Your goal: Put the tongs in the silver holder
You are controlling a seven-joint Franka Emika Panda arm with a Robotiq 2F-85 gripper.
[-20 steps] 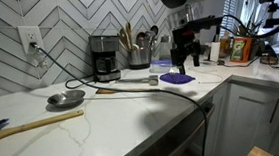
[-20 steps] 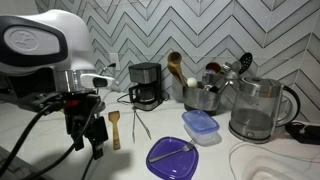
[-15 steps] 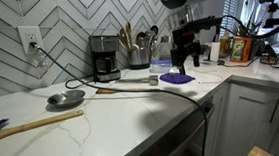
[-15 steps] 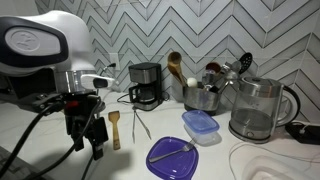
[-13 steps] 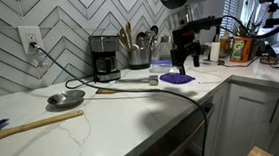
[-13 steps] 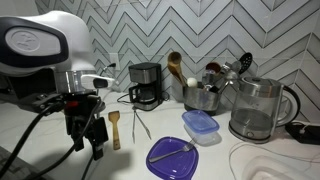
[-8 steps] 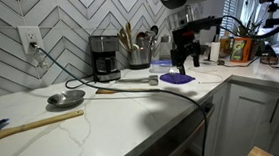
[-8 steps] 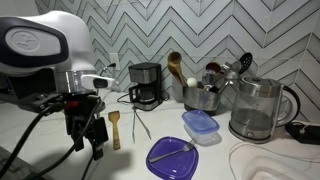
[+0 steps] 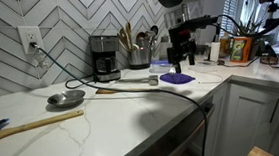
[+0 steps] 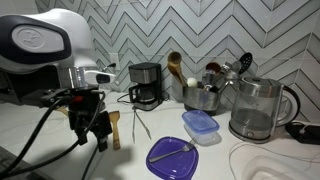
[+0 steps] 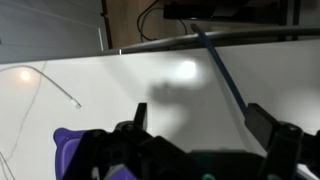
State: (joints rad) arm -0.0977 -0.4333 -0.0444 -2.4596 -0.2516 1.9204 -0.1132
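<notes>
Tongs (image 10: 138, 122) lie flat on the counter (image 10: 40, 160) in front of the coffee maker (image 10: 146, 84), just beside a wooden spatula (image 10: 114, 128) and well apart from the silver holder (image 10: 203, 97). The gripper (image 10: 95, 143) hangs near the spatula. The wrist view shows its jaws spread wide with nothing held, over bare counter beside a purple plate (image 11: 66, 142). In an exterior view the holder (image 9: 138, 57) stands beside the coffee maker.

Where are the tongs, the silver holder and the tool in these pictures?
tongs (image 10: 139, 124): in an exterior view, on the middle of their slim arms.
silver holder (image 10: 203, 98): in an exterior view, on its front wall below the utensils.
tool (image 10: 94, 140): in an exterior view, midway between its fingertips.
</notes>
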